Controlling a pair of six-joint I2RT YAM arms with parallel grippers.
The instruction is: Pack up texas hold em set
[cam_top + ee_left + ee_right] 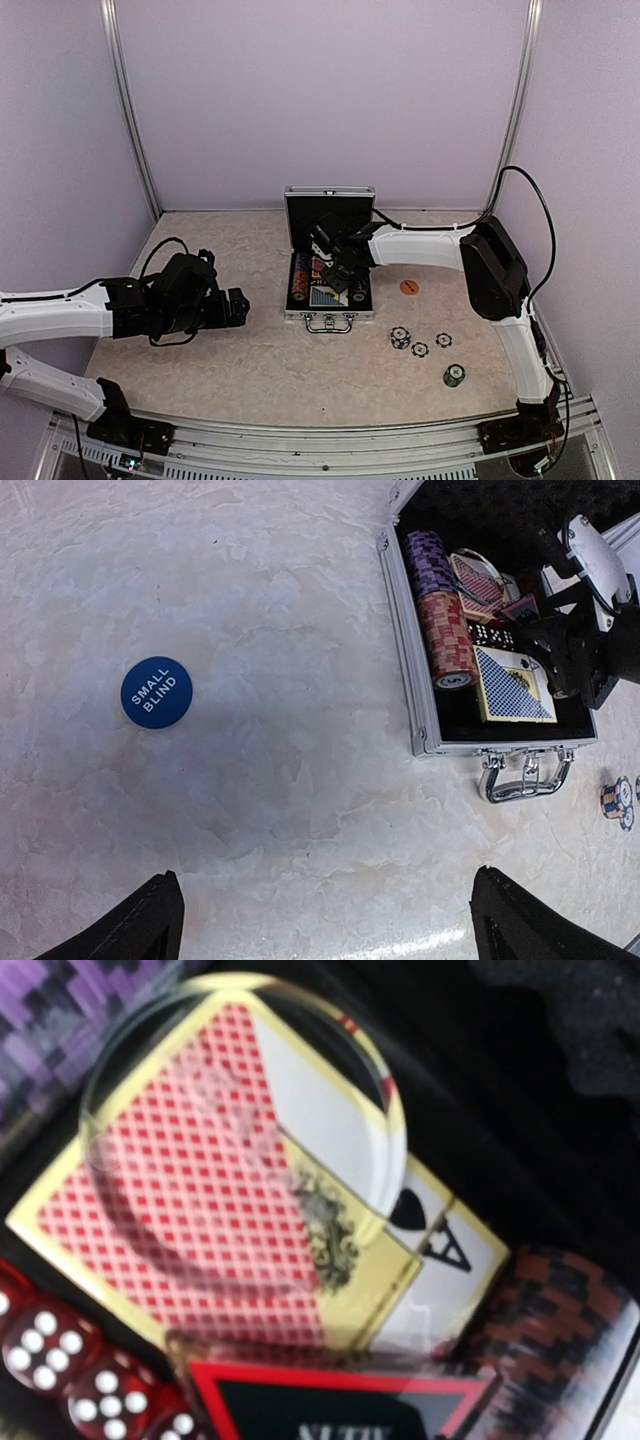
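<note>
The silver case (329,314) lies open mid-table with its lid up. Its tray holds purple chips (428,562), red chips (447,635), a blue card deck (512,685) and a red card deck (200,1210). A clear round disc (240,1090) rests on the red deck, beside red dice (60,1350). My right gripper (340,268) is down inside the case. A clear plaque with a red-edged black triangle (330,1400) sits right under its camera; its fingers are hidden. My left gripper (330,920) hovers open over bare table, left of the case. A blue "small blind" disc (156,692) lies ahead of it.
Right of the case lie an orange disc (409,287), several striped chips (420,349) and a green chip stack (454,375). The case handle (523,778) points toward the near edge. Walls close in the table on three sides.
</note>
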